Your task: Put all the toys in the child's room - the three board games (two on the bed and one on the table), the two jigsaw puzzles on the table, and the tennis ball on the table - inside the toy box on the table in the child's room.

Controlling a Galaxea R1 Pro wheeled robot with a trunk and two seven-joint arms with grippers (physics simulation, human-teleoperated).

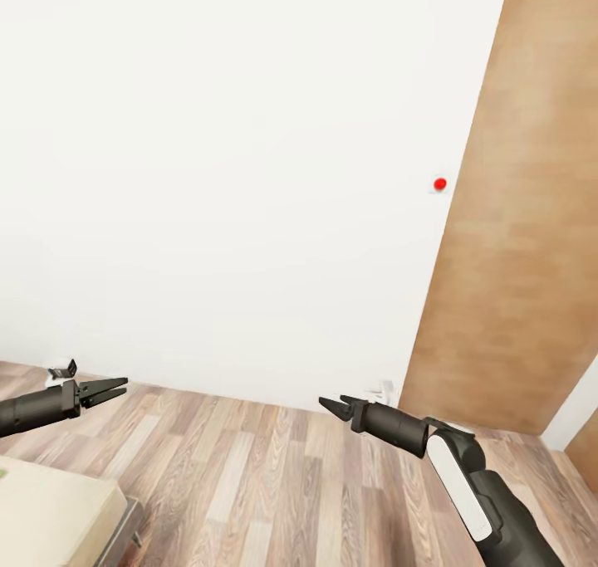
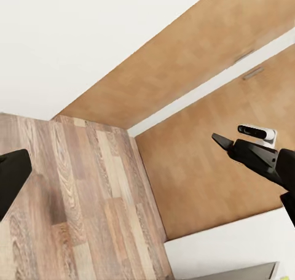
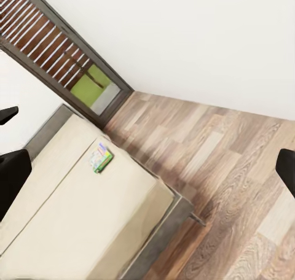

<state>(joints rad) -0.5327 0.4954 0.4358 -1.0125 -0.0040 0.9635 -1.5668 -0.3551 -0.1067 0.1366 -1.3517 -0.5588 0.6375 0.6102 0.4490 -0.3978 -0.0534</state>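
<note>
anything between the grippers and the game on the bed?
Nothing visible. The right wrist view shows one board game lying alone on the bed, bare mattress around it. Both the left gripper and right gripper hang empty over floor, facing the wall.

A: The floor [image 1: 249, 476] is showing wood planks, grained in brown and grey, faintly sheened. The wall [image 1: 224, 177] is looking like smooth matt white paint.

B: The door [image 1: 515, 243] is reading as plain tan wood, matt. The mattress [image 3: 80, 218] is looking like soft beige cloth on a matt grey frame [image 3: 163, 237].

A: Both grippers [image 1: 104, 391] [image 1: 339, 406] are looking like matt black plastic.
</note>
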